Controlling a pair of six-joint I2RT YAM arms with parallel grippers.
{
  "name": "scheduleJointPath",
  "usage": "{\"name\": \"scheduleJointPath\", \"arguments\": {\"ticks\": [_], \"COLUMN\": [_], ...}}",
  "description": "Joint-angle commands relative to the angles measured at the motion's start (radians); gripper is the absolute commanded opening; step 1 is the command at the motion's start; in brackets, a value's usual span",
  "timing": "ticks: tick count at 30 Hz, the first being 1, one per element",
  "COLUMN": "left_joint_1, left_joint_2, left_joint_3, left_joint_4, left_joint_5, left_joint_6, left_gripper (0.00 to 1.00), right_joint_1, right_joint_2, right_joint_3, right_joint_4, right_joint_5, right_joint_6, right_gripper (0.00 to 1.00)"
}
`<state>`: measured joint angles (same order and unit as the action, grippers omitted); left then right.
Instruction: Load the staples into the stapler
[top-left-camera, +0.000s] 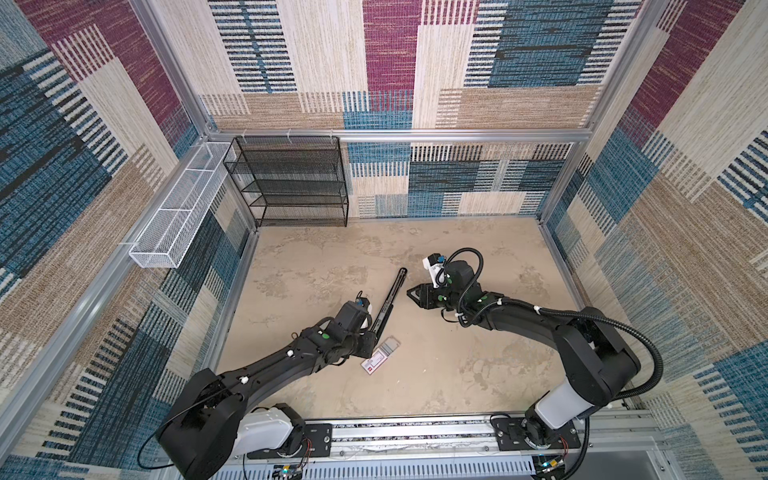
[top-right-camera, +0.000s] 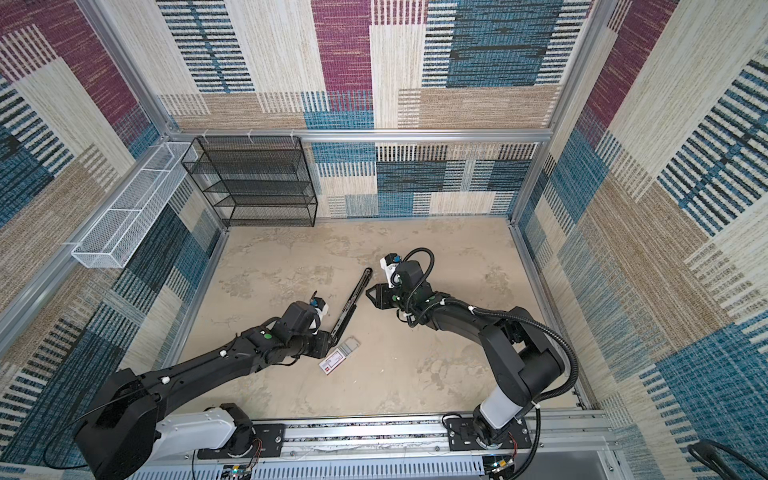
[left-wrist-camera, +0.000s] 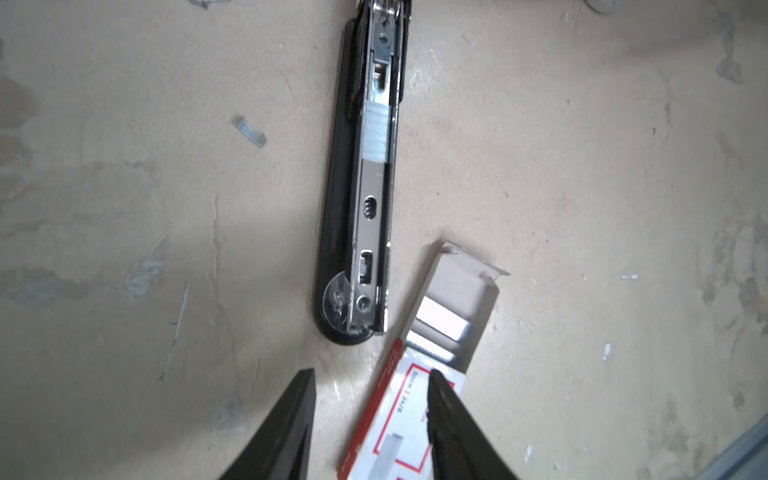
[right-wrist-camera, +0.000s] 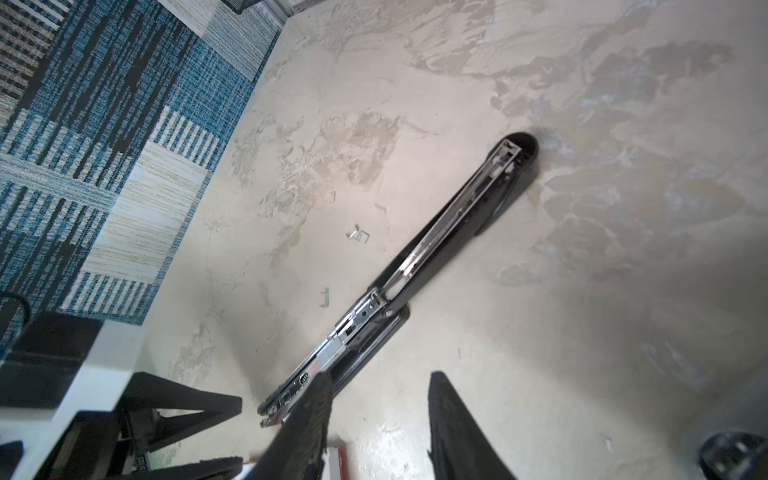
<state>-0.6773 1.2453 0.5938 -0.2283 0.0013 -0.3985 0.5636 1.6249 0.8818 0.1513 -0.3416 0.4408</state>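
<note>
The left claw (left-wrist-camera: 371, 376) has its jaws apart with nothing between them. One finger (left-wrist-camera: 446, 415) lies over the printed end of the white box (left-wrist-camera: 401, 415); whether it touches the card cannot be told. The right claw (right-wrist-camera: 380, 378) is also parted and empty, and in its wrist view one finger (right-wrist-camera: 311, 411) crosses in front of the near end of the stapler (top-left-camera: 388, 305). The stapler lies on the counter (top-left-camera: 457, 374) between the two claws, hinged fully open into one long line with its metal magazine facing up. A ridged grey strip (left-wrist-camera: 376, 133) sits in the magazine channel. The box rests just beside the stapler's rounded base end. Its tray is slid partly out, and the staples (left-wrist-camera: 442, 322) show inside as bright grey strips. Loose staples (right-wrist-camera: 357, 235) lie scattered on the counter near the stapler. A black mesh rack (top-left-camera: 286, 183) stands against the back wall, and a white mesh basket (top-left-camera: 178, 220) hangs on the left wall.
</note>
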Motion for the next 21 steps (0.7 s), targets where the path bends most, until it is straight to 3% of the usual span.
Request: {"name": "scheduleJointPath", "arguments": {"ticks": [1, 4, 13, 21], "left_joint_1": [-0.018, -0.024, -0.026, -0.062], "left_joint_2": [0.024, 0.075, 0.189, 0.209], "left_joint_3": [-0.005, 0.015, 0.069, 0.056], "left_joint_4": [0.161, 0.158, 0.157, 0.145], "left_joint_5": [-0.08, -0.127, -0.128, -0.155], "left_joint_6": [0.005, 0.029, 0.063, 0.057], "left_gripper": [0.48, 0.47, 0.4, 0.43], "right_joint_1": [-0.001, -0.006, -0.043, -0.095], "right_joint_2": [0.02, 0.032, 0.097, 0.231], "right_joint_3": [0.025, 0.035, 0.099, 0.236], "right_joint_4": [-0.027, -0.026, -0.028, -0.092], "right_joint_5": [-0.011, -0.007, -0.019, -0.034], "right_joint_6": [-0.017, -0.017, 0.014, 0.062], "right_gripper": [0.42, 0.42, 0.42, 0.52]}}
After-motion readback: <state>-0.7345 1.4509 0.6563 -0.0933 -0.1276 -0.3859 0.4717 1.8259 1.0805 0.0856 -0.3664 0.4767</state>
